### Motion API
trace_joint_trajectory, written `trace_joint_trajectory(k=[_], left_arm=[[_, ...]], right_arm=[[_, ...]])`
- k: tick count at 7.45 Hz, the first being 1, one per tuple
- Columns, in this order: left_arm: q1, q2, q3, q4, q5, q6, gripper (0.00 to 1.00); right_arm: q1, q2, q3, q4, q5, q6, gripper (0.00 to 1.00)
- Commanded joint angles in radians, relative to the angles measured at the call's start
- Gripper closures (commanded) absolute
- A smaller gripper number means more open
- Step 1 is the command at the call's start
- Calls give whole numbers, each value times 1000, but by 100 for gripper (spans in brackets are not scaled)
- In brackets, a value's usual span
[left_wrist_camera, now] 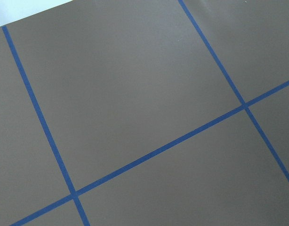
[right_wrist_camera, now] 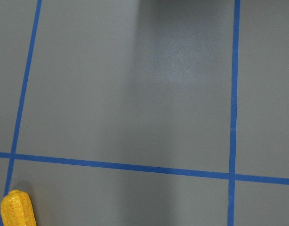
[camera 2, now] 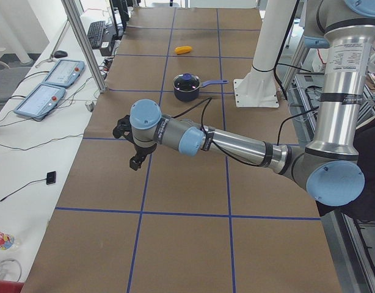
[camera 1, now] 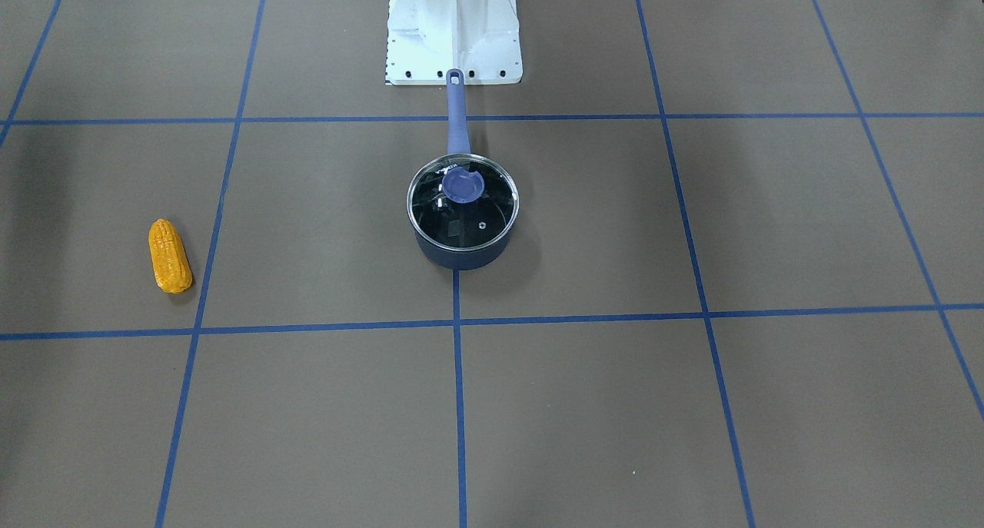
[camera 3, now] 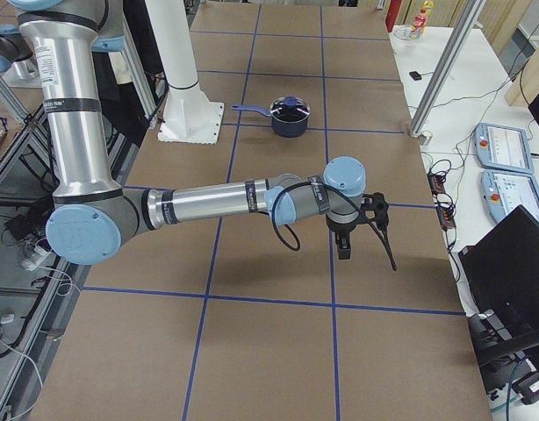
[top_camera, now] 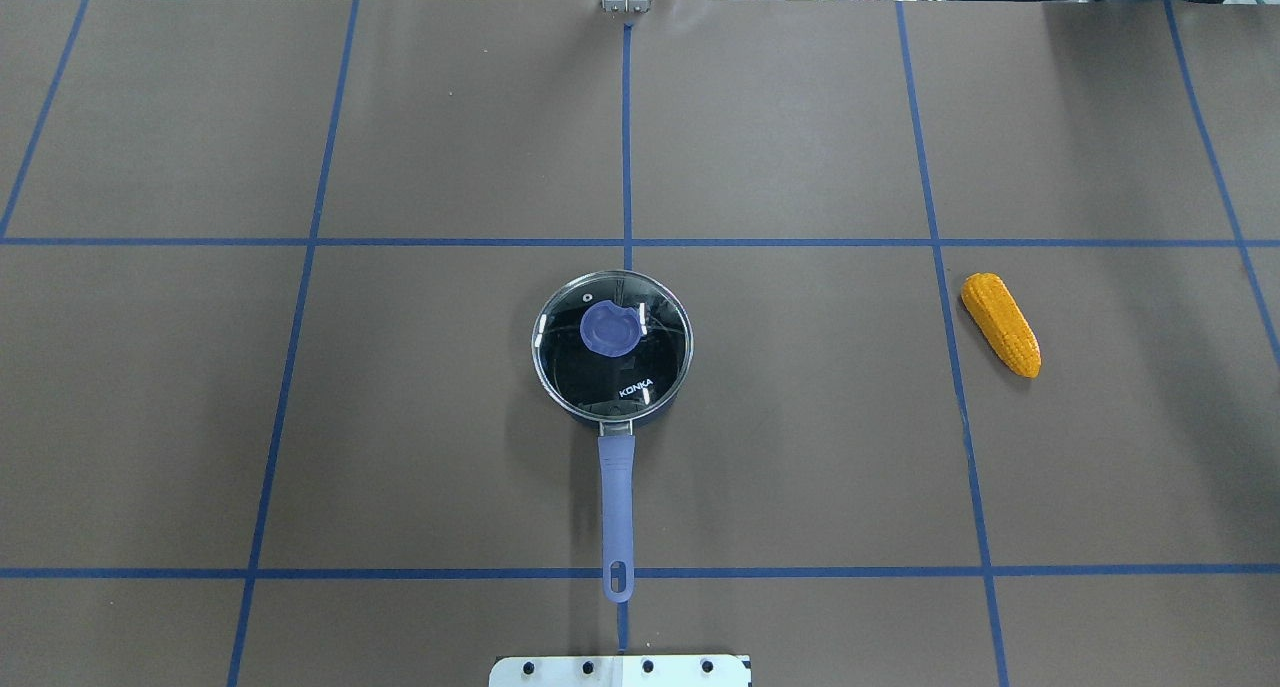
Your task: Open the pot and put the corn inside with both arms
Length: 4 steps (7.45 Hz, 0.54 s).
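Basically zero progress: lid (top_camera: 645, 362) on pot (camera 1: 460, 257), corn (top_camera: 1000, 324) looks untouched, both well clear of left gripper (camera 2: 132, 148) and right gripper (camera 3: 361, 230); both jaws open.

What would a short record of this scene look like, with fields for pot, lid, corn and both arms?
Pot: small round dark navy saucepan, centre of brown table, long purple-blue handle pointing toward white robot base
Lid: round glass lid with blue knob, seated on the pot
Corn: orange-yellow bumpy corn cob, lying flat on robot's right side, apart from pot
Left tool: over bare table, away from pot; open
Right tool: over table, away from pot; open
Progress: lid not yet removed
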Motion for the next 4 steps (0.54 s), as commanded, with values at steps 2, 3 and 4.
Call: trace_joint_trajectory(k=[2, 3, 4], left_arm=[[3, -39, -5, -6, -3, -125, 2], [9, -60, -17, -8, -3, -202, 2], [43, -74, -50, -6, -1, -282, 2]], right_arm=[[-9, 26, -2, -10, 1, 11, 0], [-33, 22, 5, -7, -6, 16, 0], [-90, 28, 7, -6, -10, 35, 0]])
